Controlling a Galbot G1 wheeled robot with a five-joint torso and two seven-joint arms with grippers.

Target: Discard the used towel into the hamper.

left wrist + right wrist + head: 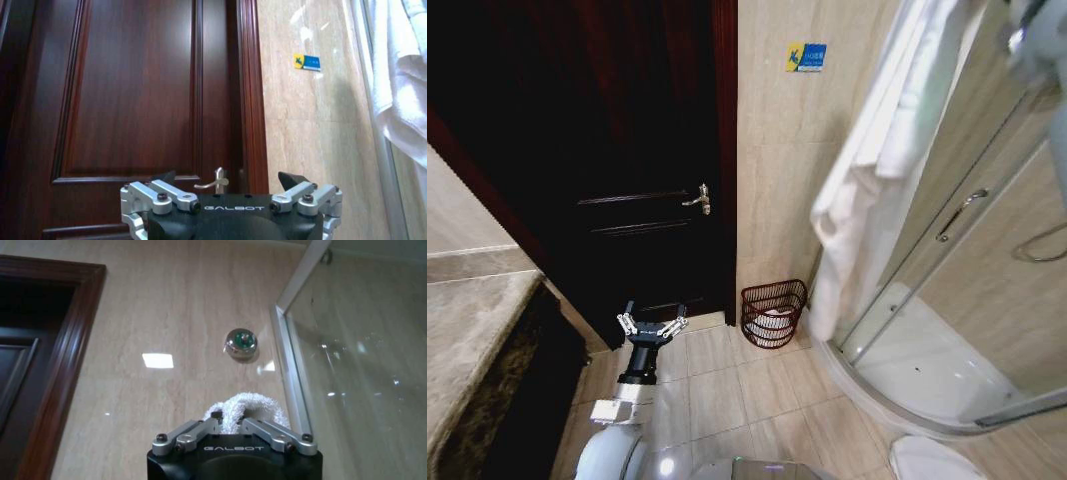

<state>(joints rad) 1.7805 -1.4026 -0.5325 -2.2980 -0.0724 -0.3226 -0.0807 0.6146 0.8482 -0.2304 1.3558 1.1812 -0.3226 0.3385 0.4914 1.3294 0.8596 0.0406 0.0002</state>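
We see the hamper (pixel 774 313) standing on the tiled floor (pixel 757 400) in the corner of the bathroom, against the beige wall (pixel 777 180), between the dark wooden door (pixel 627 150) and the curved glass shower stall (pixel 947 300). Something pale lies inside it, but we cannot tell what it is.

The white towel (pixel 867 160) hangs long down the edge of the shower stall, its lower end reaching close to the hamper's right side and hanging a little above the floor.

Our right claw (pixel 231 426) is up high beside the wall and the shower frame. Its two fingers are drawn close together around a bunch of the white towel, a fold of which bulges out from between them. A round chrome hook (pixel 241 340) sits on the wall beyond it.

Our left claw (pixel 652 325) is held a little below handle height in front of the door, well to the left of the hamper. Its fingers are spread wide apart with nothing between them. In the left wrist view, it faces the door panel and the metal door handle (pixel 215 180).

A stone desk (pixel 467 340) runs along the left edge of the head view.
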